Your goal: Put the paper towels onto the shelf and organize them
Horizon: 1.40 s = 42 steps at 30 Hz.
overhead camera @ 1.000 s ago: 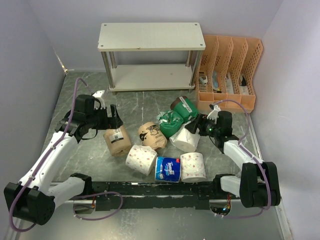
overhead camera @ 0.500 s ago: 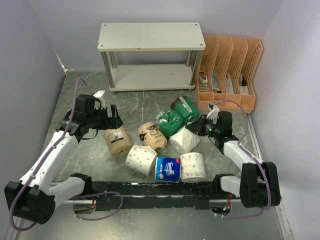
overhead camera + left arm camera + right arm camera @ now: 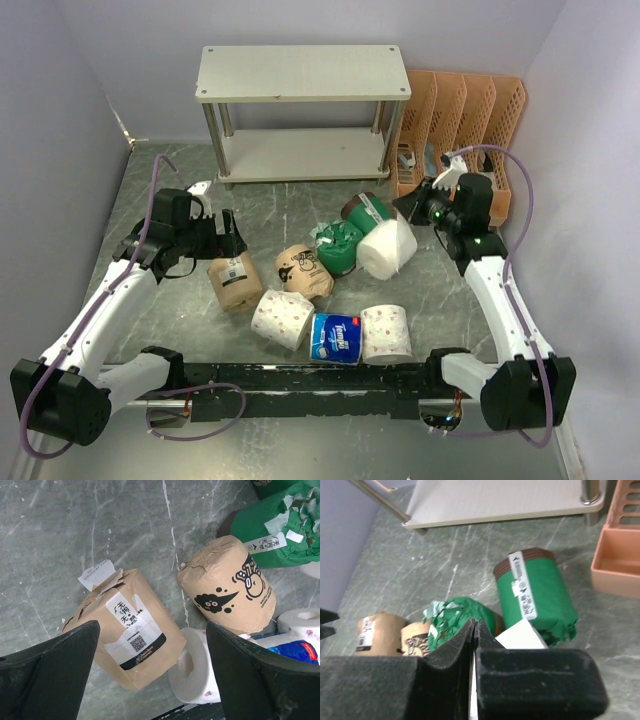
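Note:
My right gripper (image 3: pixel 413 206) is shut on an edge of a white paper towel roll (image 3: pixel 387 248), which hangs lifted beside the green rolls. In the right wrist view the jaws (image 3: pixel 475 625) are pressed together on a thin white sheet, with the roll (image 3: pixel 520 635) showing just past them. My left gripper (image 3: pixel 228 236) stands wide open above a brown-wrapped roll (image 3: pixel 125 625); a second brown roll (image 3: pixel 230 582) lies to its right. Two green rolls (image 3: pixel 372 212) (image 3: pixel 338 248), two patterned white rolls (image 3: pixel 283 317) (image 3: pixel 386 333) and a blue-wrapped one (image 3: pixel 336 338) lie on the table. The shelf (image 3: pixel 300 72) stands at the back.
An orange slotted file organizer (image 3: pixel 460 110) stands right of the shelf, close to my right arm. The arms' black base rail (image 3: pixel 320 385) runs along the near edge. Grey walls close in on the left and right.
My right gripper closed on the white roll and lifted it up and back toward the organizer. The left arm has not moved.

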Tool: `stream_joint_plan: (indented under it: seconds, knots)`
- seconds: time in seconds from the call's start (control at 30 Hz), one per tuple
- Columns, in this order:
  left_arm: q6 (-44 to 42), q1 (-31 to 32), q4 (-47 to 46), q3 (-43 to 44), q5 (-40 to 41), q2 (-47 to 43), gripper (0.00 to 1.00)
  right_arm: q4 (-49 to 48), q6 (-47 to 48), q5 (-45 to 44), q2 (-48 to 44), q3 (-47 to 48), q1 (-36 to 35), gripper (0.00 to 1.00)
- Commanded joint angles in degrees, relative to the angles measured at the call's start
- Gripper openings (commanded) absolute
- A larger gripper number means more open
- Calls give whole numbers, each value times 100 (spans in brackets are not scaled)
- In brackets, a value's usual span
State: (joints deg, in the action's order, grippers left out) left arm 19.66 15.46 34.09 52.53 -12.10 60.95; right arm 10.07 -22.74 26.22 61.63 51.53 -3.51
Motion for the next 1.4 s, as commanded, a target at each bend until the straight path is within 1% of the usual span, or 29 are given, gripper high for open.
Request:
stream_joint_plan:
  seconds: [0.0, 0.07, 0.17, 0.23, 0.3, 0.33, 0.37, 0.4, 0.43, 0.47, 0.53, 0.57, 0.67, 0.73, 0.8, 0.83, 0.87, 0.93, 1.0, 1.07, 1.2, 1.3, 1.37]
  knots:
    - [-50, -36, -157, -32, -26, -42, 99, 79, 161, -463, 618, 630, -61, 0]
    - [-50, -35, -157, -41, -9, -55, 99, 0, 186, -569, 965, 1108, -112, 0]
    - [-45, -35, -148, -32, 13, -71, 99, 172, 217, -608, 1451, 1797, -170, 0]
    - [-42, -35, -139, -32, 45, -87, 99, 342, 228, -639, 1636, 1988, -202, 0]
    - [-33, -35, -138, -31, 67, -133, 99, 524, 274, -667, 1615, 1903, -219, 0]
    - [-33, -35, -139, -40, 72, -158, 99, 700, 293, -692, 1574, 1839, -226, 14]
    - [-26, -35, -147, -41, 77, -182, 99, 881, 315, -703, 1504, 1752, -246, 34]
    - [-24, -35, -152, -42, 68, -189, 99, 1056, 329, -654, 1389, 1658, -273, 77]
    - [-24, -35, -156, -49, 63, -186, 99, 1243, 316, -612, 1256, 1557, -309, 97]
    - [-24, -35, -157, -50, 55, -179, 99, 1446, 266, -566, 1101, 1484, -357, 100]
    - [-32, -35, -157, -43, 23, -124, 99, 1911, 40, -595, 815, 1384, -495, 100]
    - [-32, -35, -164, -50, -4, -86, 99, 2151, -97, -792, 685, 1346, -595, 100]
    - [-41, -35, -166, -50, -57, -26, 99, 2946, -405, -2111, 382, 1304, -954, 100]
    - [-41, -35, -174, -48, -85, -18, 99, 3228, -563, -2895, 186, 1143, -1056, 100]
    - [-41, -35, -174, -43, -98, -34, 99, 3383, -721, -3521, -63, 870, -1063, 100]
    - [-43, -35, -167, -47, -87, -46, 99, 3443, -858, -3646, -195, 684, -1071, 100]
    - [-42, -27, -166, -50, -69, -70, 99, 3386, -925, -3572, -341, 460, -1069, 100]
    - [-26, -26, -170, -54, -26, -132, 99, 3160, -1001, -2973, -694, 40, -1100, 100]
    - [-17, -26, -170, -64, 1, -176, 99, 3241, -1042, -2477, -850, -176, -1278, 100]
    - [-15, -17, -182, -67, -3, -181, 99, 3643, -1120, -2579, -823, -121, -1718, 100]
    - [-28, -17, -184, -68, -66, -92, 99, 4704, -1497, -3977, -527, 491, -3107, 100]
    - [-27, -17, -174, -60, -61, -46, 99, 5537, -1841, -4839, 135, 1192, -4049, 100]
    - [-24, -17, -166, -59, -37, -54, 99, 6252, -2030, -5472, 839, 1703, -4581, 100]
